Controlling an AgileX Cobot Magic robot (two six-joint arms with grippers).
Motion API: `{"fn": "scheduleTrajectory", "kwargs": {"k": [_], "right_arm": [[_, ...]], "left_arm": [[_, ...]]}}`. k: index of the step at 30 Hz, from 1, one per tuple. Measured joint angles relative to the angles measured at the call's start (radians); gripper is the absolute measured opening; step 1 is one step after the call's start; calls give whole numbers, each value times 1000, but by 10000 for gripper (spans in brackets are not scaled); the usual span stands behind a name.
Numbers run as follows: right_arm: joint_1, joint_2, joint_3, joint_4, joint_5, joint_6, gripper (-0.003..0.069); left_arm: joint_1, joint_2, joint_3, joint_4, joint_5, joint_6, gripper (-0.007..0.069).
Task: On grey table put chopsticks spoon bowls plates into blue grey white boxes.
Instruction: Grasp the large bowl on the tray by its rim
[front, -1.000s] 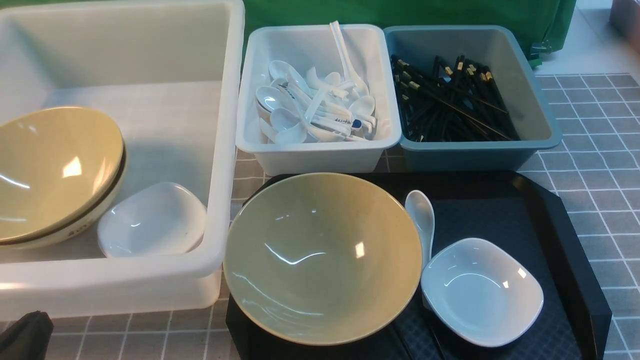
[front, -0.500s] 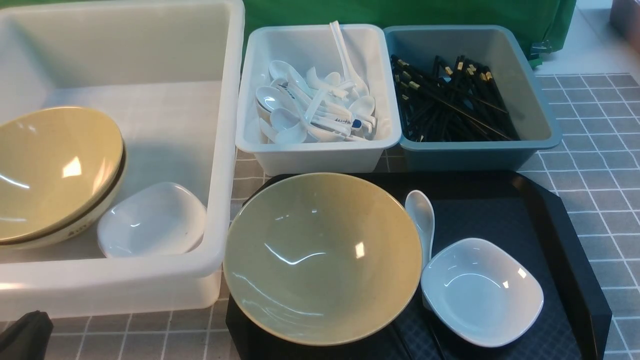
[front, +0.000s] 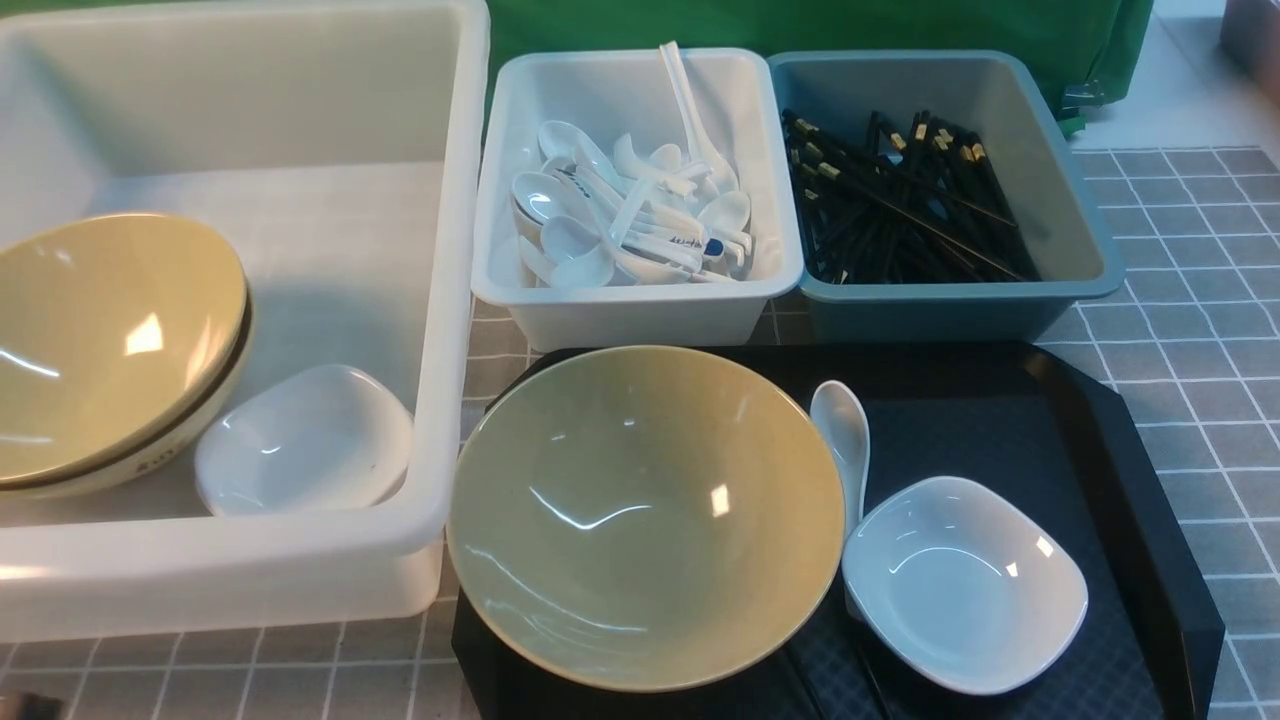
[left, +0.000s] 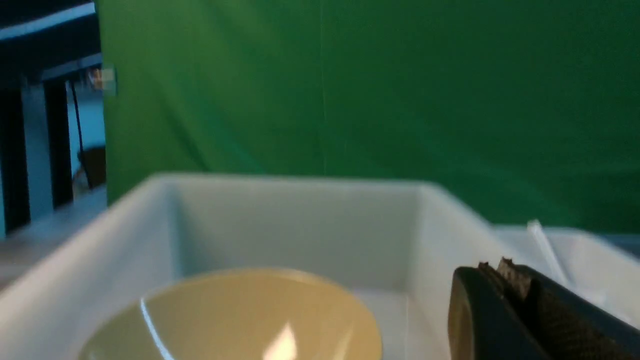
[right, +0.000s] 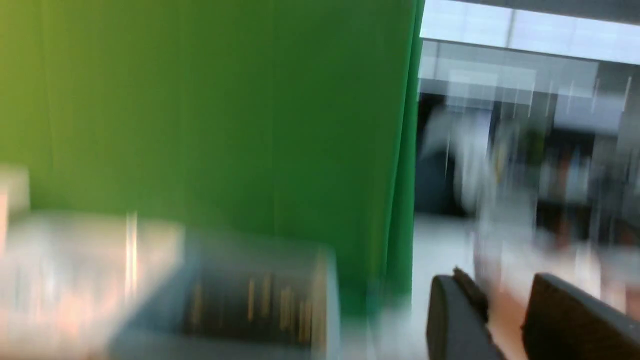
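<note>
On the black tray (front: 1130, 450) sit a big yellow bowl (front: 640, 515), a white spoon (front: 845, 430) and a small white dish (front: 965, 585). The large white box (front: 440, 300) holds stacked yellow bowls (front: 110, 340) and a white dish (front: 305, 440). The grey-white box (front: 640, 320) holds spoons, the blue box (front: 1060, 180) chopsticks (front: 900, 210). My left gripper (left: 492, 267) is shut and empty, near the white box's front edge, facing a yellow bowl (left: 235, 315). My right gripper (right: 500, 280) is open and empty, in a blurred view beside the blue box (right: 250, 300).
A green curtain (front: 800, 25) hangs behind the boxes. The grey checked table (front: 1200, 330) shows to the right of the tray and along the front edge. The three boxes stand tight together to the left of and behind the tray.
The dark left gripper at the bottom left corner of the front view has mostly left that view. The dishes and boxes have not moved.
</note>
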Motion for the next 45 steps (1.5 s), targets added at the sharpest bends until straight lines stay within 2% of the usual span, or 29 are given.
{"fn": "scheduleTrajectory", "kwargs": {"k": [4,5,6,10,12,15,16,17,18,21,23,25,26,27,28,31,32,35,36,37,40,42,45], "right_arm": [[0,0,0,0,-220,186,239],[0,0,0,0,-220,200,239],[0,0,0,8,-287,286,239],[0,0,-1,17,-352,381,238],[0,0,-20,17,-304,389,230],[0,9,-180,17,-45,333,153],[0,24,-250,17,72,285,101],[0,28,-262,17,72,276,101],[0,78,-379,17,241,191,43],[0,184,-483,17,448,145,34],[0,235,-513,17,514,139,34],[0,334,-542,17,671,123,34],[1,342,-543,17,671,121,34],[15,406,-546,23,786,92,34],[20,412,-547,29,798,80,34],[57,488,-546,98,944,-50,34],[78,523,-546,145,1013,-141,34],[127,589,-540,222,1077,-273,34],[127,592,-539,226,1077,-277,34],[152,615,-532,245,1068,-299,34],[188,645,-507,257,992,-320,34],[208,673,-474,263,901,-327,34],[219,694,-451,274,861,-328,34]], "left_arm": [[0,0,0,0,-245,0,-8],[0,0,0,0,-245,0,-8],[0,0,0,-4,-342,-8,-8],[0,-2,-8,-26,-438,-52,-8],[0,-2,-51,-27,-378,-74,-8],[0,35,-296,8,-59,-78,-8],[0,79,-398,27,55,-63,-8],[0,88,-414,30,55,-60,-8],[0,194,-571,62,206,-30,-8],[-9,384,-710,68,339,-13,-8],[-22,450,-761,62,408,-9,-8],[-66,606,-855,4,583,4,-8],[-76,619,-863,-2,599,6,-8],[-131,728,-947,-67,740,47,-8],[-137,751,-955,-83,770,54,-8],[-235,899,-1048,-178,949,159,-8],[-289,965,-1082,-210,1016,210,-8],[-408,1136,-1147,-243,1142,277,-8],[-408,1146,-1150,-243,1147,279,-8],[-470,1225,-1173,-239,1176,287,-8],[-558,1350,-1205,-213,1184,285,-8],[-635,1447,-1226,-168,1176,262,-8],[-690,1551,-1248,-104,1168,221,-8]]}}
